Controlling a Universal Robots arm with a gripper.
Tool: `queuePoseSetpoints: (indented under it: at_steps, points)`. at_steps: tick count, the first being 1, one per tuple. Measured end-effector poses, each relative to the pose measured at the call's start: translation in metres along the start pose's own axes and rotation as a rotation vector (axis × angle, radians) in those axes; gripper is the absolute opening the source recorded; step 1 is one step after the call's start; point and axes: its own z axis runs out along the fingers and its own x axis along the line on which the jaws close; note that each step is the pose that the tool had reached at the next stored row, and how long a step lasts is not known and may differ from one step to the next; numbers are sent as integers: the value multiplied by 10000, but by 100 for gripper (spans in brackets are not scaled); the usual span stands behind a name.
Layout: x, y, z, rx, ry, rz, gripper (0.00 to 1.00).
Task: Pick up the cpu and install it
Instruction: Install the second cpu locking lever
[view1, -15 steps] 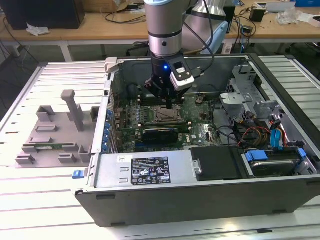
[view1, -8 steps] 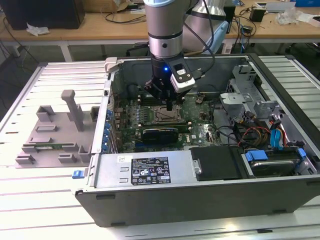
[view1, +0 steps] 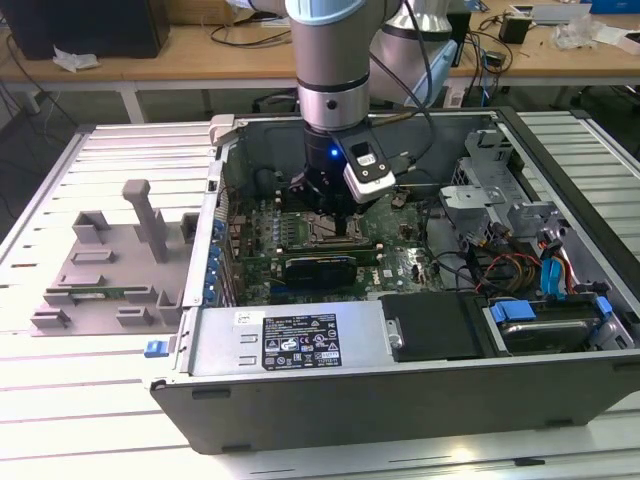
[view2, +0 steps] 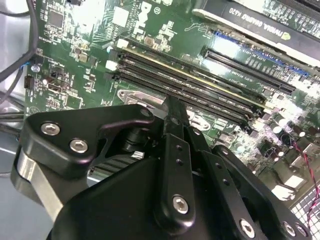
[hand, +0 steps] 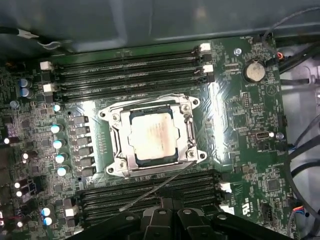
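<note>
The cpu (hand: 152, 137) is a small square chip with a shiny silver top, lying flat inside the silver metal-framed socket (hand: 116, 145) in the middle of the green motherboard (hand: 240, 125). A thin wire lever (hand: 160, 185) slants away from the socket's corner. In the exterior view my gripper (view1: 325, 208) hangs straight down into the open computer case, just above the socket (view1: 322, 232). Its black linkage (hand: 180, 222) shows at the edge of the first wrist view, a short way from the cpu. In the second wrist view the gripper (view2: 173, 109) points at the board beside the memory slots.
Black memory slots (hand: 125, 70) run on both sides of the socket. A graphics card (view1: 320, 268), cable bundles (view1: 500, 265) and a drive cage (view1: 490, 180) crowd the case. A grey fixture tray (view1: 110, 270) lies outside it at the exterior view's left.
</note>
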Motion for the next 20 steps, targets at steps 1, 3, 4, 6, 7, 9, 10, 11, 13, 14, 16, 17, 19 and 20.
queuePoseSetpoints:
  at_steps: [1,3,4,6,7,9,10,11,13,14,16,17,19,20]
  points:
    - [13,-2,4,-3,1,-17,11]
    - [48,-7,10,-8,0,-71,11]
    - [67,-9,14,-13,-1,-117,11]
    - [79,-11,25,-35,-3,-395,11]
    - [86,-12,30,-44,-4,-508,11]
    - [126,-12,41,-48,-5,-534,11]
    - [157,-11,51,-47,-4,-535,11]
    - [168,-12,62,-47,-4,-534,11]
    - [182,-14,78,-47,-4,-535,11]
    - [187,-15,83,-47,-4,-535,11]
    - [203,-16,100,-48,-4,-534,11]
    - [207,-17,105,-48,-4,-534,11]
    - [221,-19,118,-47,-4,-534,11]
    - [236,-20,143,-48,-5,-534,11]
